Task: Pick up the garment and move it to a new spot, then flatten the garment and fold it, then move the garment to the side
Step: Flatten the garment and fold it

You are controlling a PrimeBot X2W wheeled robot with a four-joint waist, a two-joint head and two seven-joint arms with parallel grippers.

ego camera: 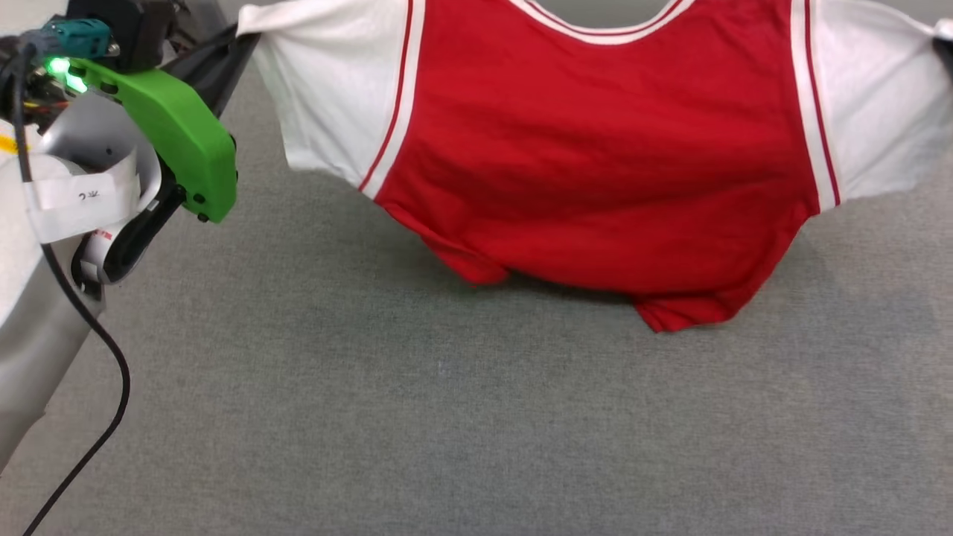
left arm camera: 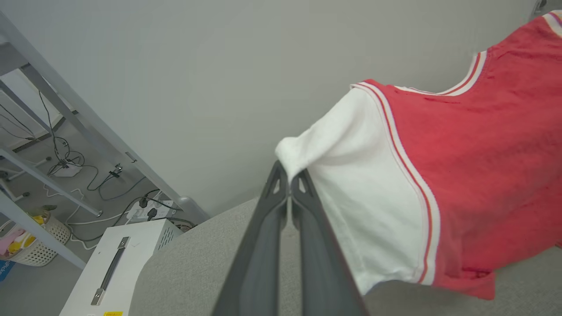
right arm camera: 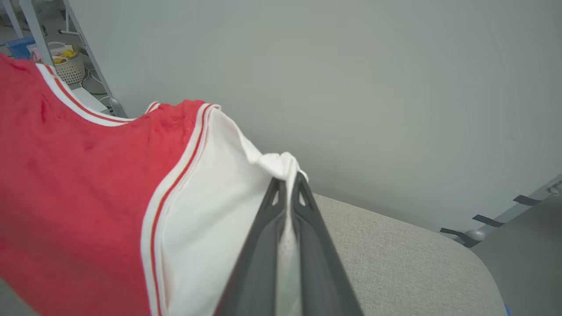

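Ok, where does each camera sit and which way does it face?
Head view: on the head, facing down at grey fabric table and red jersey T-shirt with white sleeves; left arm shows.
Left wrist view: along left end effector, shut on one sleeve, toward grey wall.
Right wrist view: along right end effector, shut on the other sleeve.
All share the T-shirt.

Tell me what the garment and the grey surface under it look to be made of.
The garment: soft knit cloth, probably cotton jersey, matte; it sags and creases where it hangs. The grey surface: woven or felt-like fabric covering, matte, with a fine speckled grain; exact fibre unclear.
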